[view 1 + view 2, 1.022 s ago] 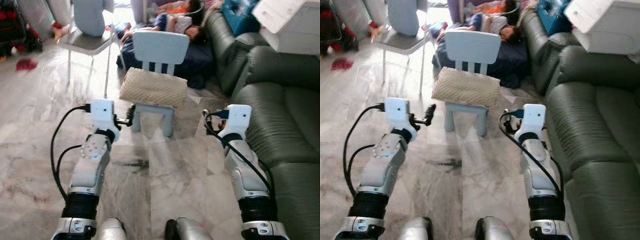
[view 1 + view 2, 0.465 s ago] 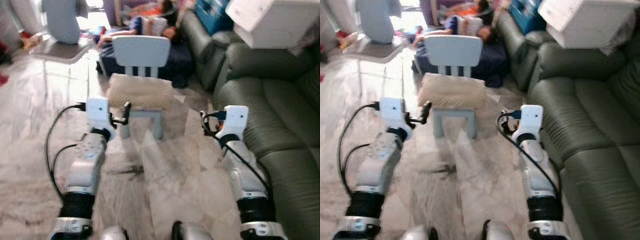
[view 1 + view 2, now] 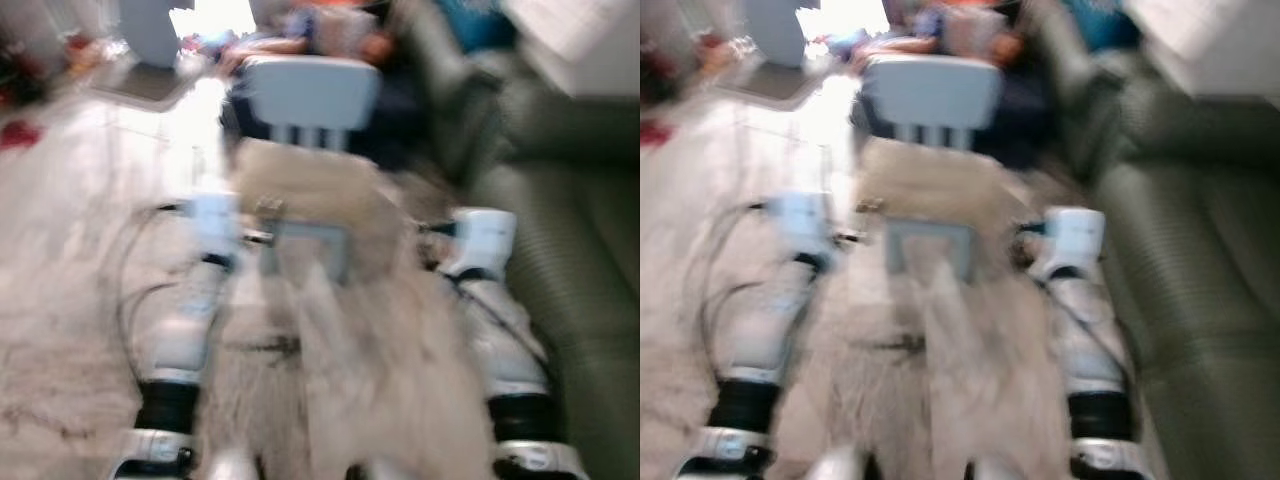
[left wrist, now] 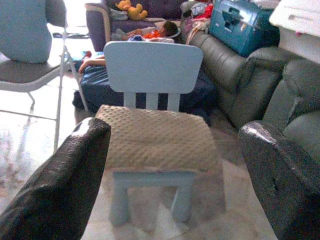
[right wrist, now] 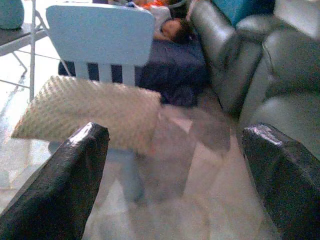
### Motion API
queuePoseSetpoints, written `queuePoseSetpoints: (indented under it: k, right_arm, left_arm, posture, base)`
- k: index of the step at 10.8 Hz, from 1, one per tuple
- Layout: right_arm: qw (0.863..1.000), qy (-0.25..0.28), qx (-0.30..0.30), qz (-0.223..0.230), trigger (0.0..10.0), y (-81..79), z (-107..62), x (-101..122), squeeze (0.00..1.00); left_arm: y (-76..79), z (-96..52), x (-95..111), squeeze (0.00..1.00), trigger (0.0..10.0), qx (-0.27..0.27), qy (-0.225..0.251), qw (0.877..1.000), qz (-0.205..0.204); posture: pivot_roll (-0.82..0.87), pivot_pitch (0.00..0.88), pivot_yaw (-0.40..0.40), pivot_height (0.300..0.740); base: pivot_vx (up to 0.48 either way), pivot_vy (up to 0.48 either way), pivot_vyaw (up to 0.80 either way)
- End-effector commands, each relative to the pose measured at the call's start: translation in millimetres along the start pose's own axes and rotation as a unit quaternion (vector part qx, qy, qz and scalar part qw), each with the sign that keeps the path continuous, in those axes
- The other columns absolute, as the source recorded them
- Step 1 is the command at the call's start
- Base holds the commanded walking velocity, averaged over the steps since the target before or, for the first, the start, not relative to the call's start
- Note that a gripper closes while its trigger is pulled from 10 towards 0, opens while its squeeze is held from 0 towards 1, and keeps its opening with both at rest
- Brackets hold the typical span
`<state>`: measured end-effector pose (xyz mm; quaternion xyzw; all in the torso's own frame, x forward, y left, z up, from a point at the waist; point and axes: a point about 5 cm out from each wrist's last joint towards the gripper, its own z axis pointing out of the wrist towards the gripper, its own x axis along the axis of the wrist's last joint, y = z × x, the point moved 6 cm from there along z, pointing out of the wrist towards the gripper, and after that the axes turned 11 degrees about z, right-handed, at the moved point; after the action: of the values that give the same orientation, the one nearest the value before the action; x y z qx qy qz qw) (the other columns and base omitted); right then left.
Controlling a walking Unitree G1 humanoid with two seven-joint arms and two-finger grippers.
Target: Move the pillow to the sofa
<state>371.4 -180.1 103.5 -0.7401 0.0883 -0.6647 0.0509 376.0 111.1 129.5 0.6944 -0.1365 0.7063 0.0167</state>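
A pale, veined marble floor (image 4: 30,135) is seen in a living room, with the head views smeared by blur. A dark green sofa (image 4: 235,95) of creased, leather-like upholstery runs along the robot's right, its rounded arm and cushions puffy and glossy. A teal hard case (image 4: 242,25) is set on top of it further back, and a white box (image 4: 300,20) is seen at its near end.

A small light-blue plastic chair (image 4: 152,67) stands on the floor ahead, with a flat rounded backrest, three slats and squared legs. The pillow (image 4: 157,137) lies on the seat of this chair: a beige, oblong cushion with a bumpy, dotted fabric, overhanging the seat edges. It is well apart from the sofa cushions.

Behind the chair a person (image 5: 172,30) is lying on a dark navy mattress (image 5: 172,62) on the floor. To the robot's left a metal-legged folding chair (image 4: 30,70) with a grey seat is seen, carrying a blue-grey cushion (image 4: 25,30).

Both silver arms are stretched forward at about the chair's level. The left hand (image 4: 170,170) is spread wide, its two black, pebbled fingers (image 4: 65,180) framing the pillow and chair without touching them. The right hand (image 5: 172,170) is likewise spread wide, its fingers (image 5: 55,185) short of the pillow's corner, with the sofa just beside it.
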Motion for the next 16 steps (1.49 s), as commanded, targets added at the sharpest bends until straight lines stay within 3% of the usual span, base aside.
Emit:
queuePoseSetpoints:
  k: [1, 4, 6, 8, 10, 11, 16]
  right_arm:
    - [1.0, 0.002, 0.017, 0.006, 10.0, -14.4, 0.7, 1, 0.0]
    - [1.0, 0.005, 0.026, 0.002, 10.0, -17.5, 0.0, 2, 0.0]
    - [1.0, 0.008, 0.029, -0.003, 10.0, -16.8, -2.3, 4, 0.0]
    - [0.999, 0.011, 0.033, -0.025, 10.0, -3.8, -14.1, 6, 0.0]
    - [0.998, -0.001, 0.029, -0.06, 10.0, 11.3, -31.8, -7, 0.0]
    - [0.997, -0.004, 0.025, -0.078, 10.0, 17.0, -38.5, -11, 0.0]
    - [0.998, -0.013, 0.014, -0.052, 10.0, 23.5, -41.7, -15, 0.0]
  left_arm:
    - [-17.9, -4.0, -7, 0.0, 10.0, 0.028, -0.013, 0.999, 0.014]
    - [-23.9, -4.1, -11, 0.0, 10.0, 0.047, -0.025, 0.998, 0.023]
    - [-34.2, -10.0, -9, 0.0, 10.0, 0.06, -0.023, 0.996, 0.059]
    - [-38.6, -34.2, -18, 0.0, 10.0, 0.043, -0.032, 0.993, 0.105]
    - [-38.3, -52.7, -33, 0.0, 10.0, 0.03, -0.059, 0.991, 0.119]
    - [-35.8, -53.9, -33, 0.0, 10.0, 0.026, -0.06, 0.991, 0.117]
    - [-34.0, -55.8, -34, 0.0, 10.0, 0.021, -0.067, 0.991, 0.114]
  posture:
    - [-0.09, 0.114, -0.032, 0.74]
    - [-0.09, 0.114, -0.033, 0.74]
    - [-0.08, 0.115, -0.033, 0.74]
    - [-0.07, 0.115, -0.035, 0.74]
    - [-0.06, 0.111, -0.038, 0.74]
    - [-0.06, 0.112, -0.038, 0.74]
    - [-0.07, 0.107, -0.032, 0.74]
  base:
    - [0.48, 0.0, 0.0]
    - [0.47, 0.0, 0.0]
    - [0.187, 0.122, 0.69]
    - [0.0, 0.0, 0.0]
    - [0.0, 0.0, 0.0]
    - [0.0, 0.0, 0.0]
    - [0.0, 0.0, 0.0]
